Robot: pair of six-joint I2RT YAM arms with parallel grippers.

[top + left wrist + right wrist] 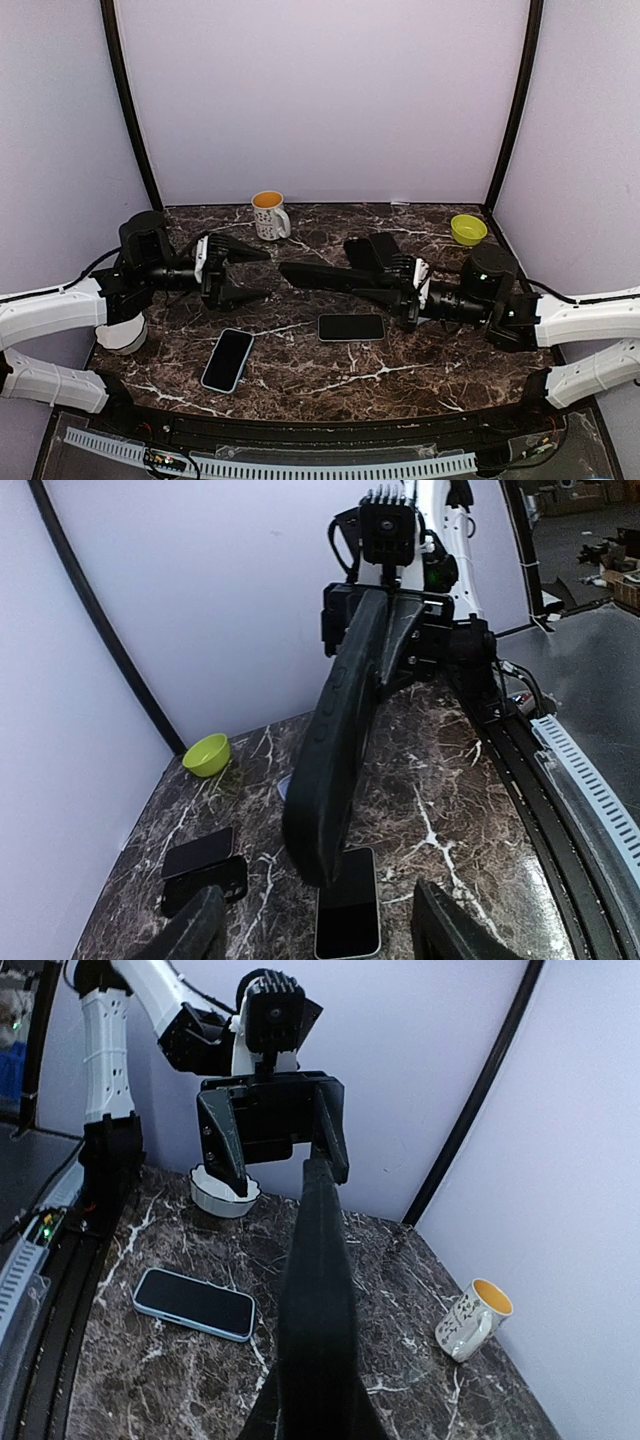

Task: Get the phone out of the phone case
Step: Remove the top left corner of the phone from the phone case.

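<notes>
My right gripper (398, 283) is shut on one end of a black phone case (320, 275) and holds it level above the table, pointing left. The case shows edge-on in the left wrist view (335, 750) and the right wrist view (320, 1290). I cannot tell whether a phone is inside it. My left gripper (262, 272) is open and empty, facing the free end of the case with a small gap. A dark phone (351, 327) lies flat under the case and also shows in the left wrist view (348, 905).
A phone with a blue rim (228, 360) lies front left. Another dark phone (200, 852) and a black case (205, 880) lie behind the right gripper. A spotted mug (268, 215) stands at the back, a green bowl (467, 229) back right, a white bowl (125, 335) left.
</notes>
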